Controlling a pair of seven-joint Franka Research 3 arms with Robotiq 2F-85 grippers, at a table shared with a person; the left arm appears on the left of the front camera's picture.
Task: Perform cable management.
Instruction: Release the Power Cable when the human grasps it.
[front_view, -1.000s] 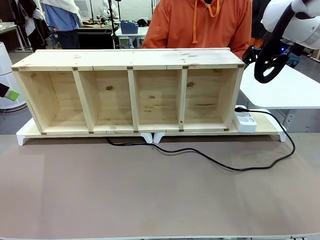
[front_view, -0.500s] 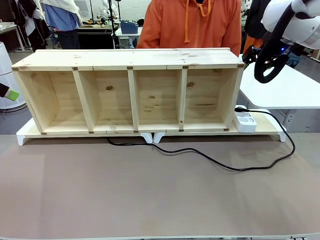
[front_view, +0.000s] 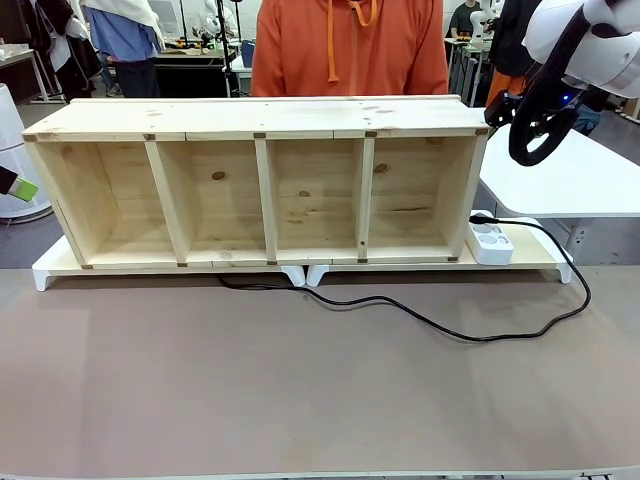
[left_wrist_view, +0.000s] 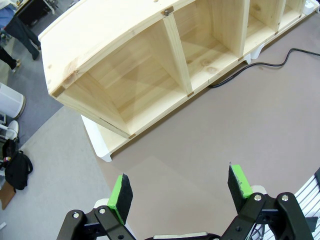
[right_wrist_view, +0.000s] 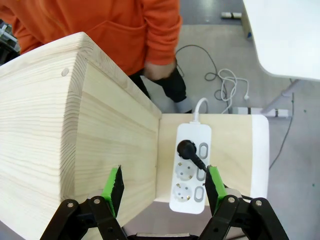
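The black cable (front_view: 440, 325) lies on the brown tabletop. It comes out from under the wooden shelf (front_view: 260, 118), loops round at the right and rises to the white power strip (front_view: 490, 242). In the right wrist view its black plug (right_wrist_view: 186, 148) sits in the strip's (right_wrist_view: 192, 192) top socket. My right gripper (right_wrist_view: 165, 187) hangs open above the strip beside the shelf's end wall (right_wrist_view: 100, 135), holding nothing. My left gripper (left_wrist_view: 180, 190) is open and empty over the table, off the shelf's (left_wrist_view: 150, 75) left end, with the cable (left_wrist_view: 270, 65) far ahead.
A person in an orange hoodie (front_view: 350, 45) stands behind the shelf, a hand (right_wrist_view: 160, 70) hanging near its right end. A white riser (front_view: 45, 272) carries the shelf and strip. A white table (front_view: 570, 175) stands at the right. White cords (right_wrist_view: 227, 82) lie on the floor.
The person behind the shelf has shifted to the left and stood up straighter. Neither arm nor the cable has moved.
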